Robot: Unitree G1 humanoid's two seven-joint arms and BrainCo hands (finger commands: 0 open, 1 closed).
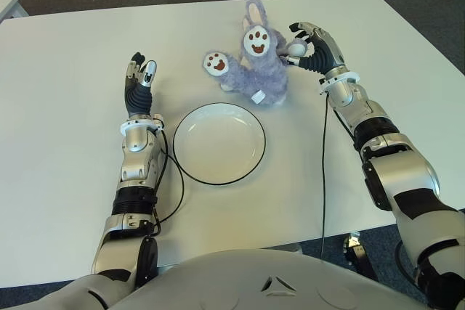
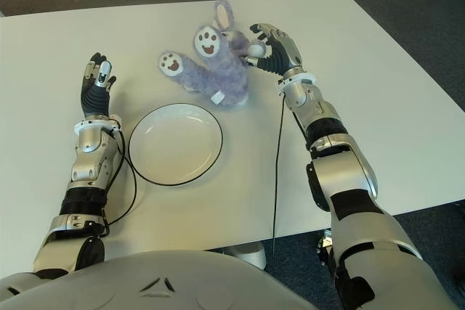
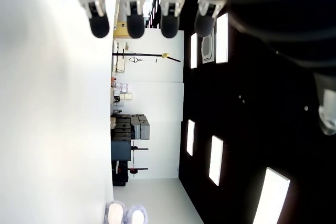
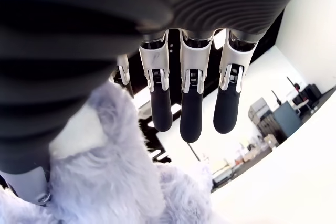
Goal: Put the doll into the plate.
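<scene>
The doll (image 1: 254,70), a purple plush bunny with white paw pads, lies on the table just beyond the white plate (image 1: 218,147), which has a dark rim and holds nothing. My right hand (image 1: 301,47) is against the doll's right side, with one white paw between its thumb and arched fingers. In the right wrist view the fingers (image 4: 191,114) are stretched out with a gap to the fur (image 4: 105,182), which lies by the thumb. My left hand (image 1: 139,78) shows to the left of the plate, fingers (image 3: 134,22) straight and holding nothing.
The white table (image 1: 73,143) extends wide on both sides. A black cable (image 1: 324,165) runs from my right wrist down to the front edge, and another loops beside my left forearm (image 1: 174,179). A second table's corner (image 1: 11,1) shows at far left.
</scene>
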